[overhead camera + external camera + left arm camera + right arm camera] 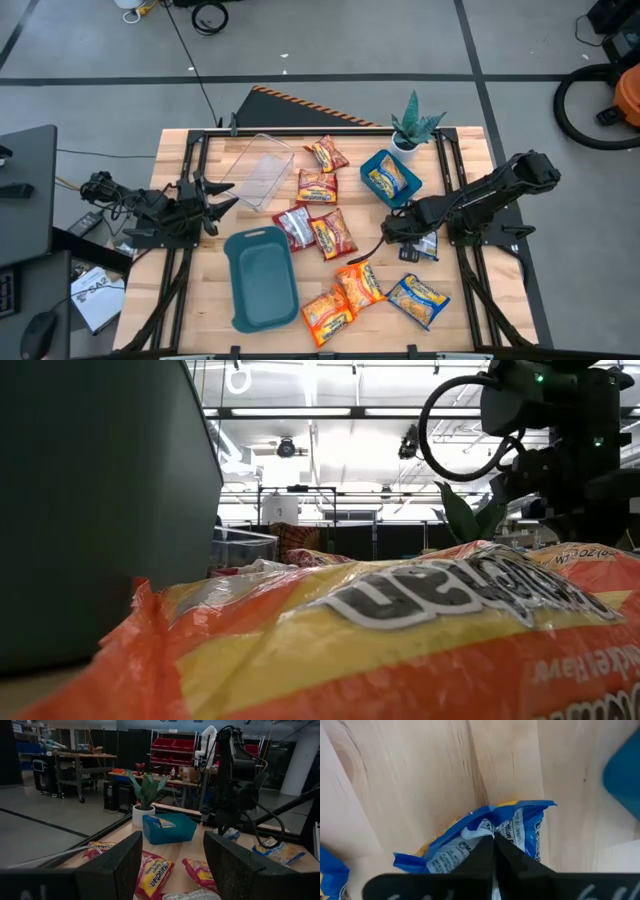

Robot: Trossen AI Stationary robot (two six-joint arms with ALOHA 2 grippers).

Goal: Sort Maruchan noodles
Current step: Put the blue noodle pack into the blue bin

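My right gripper [493, 851] is pinching the blue-and-yellow noodle packet [485, 840] on the bare wood, with the small teal tray [375, 163] holding a matching packet just at my eleven o'clock in the overhead view.

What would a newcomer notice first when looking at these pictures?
Probably the bright noodle packets scattered over the middle of the wooden table, between a large teal tray at the front left and a small blue tray that already holds one packet. Next, the right gripper, shut on a blue-and-yellow packet at the table's right side, while the left gripper waits open at the left edge.
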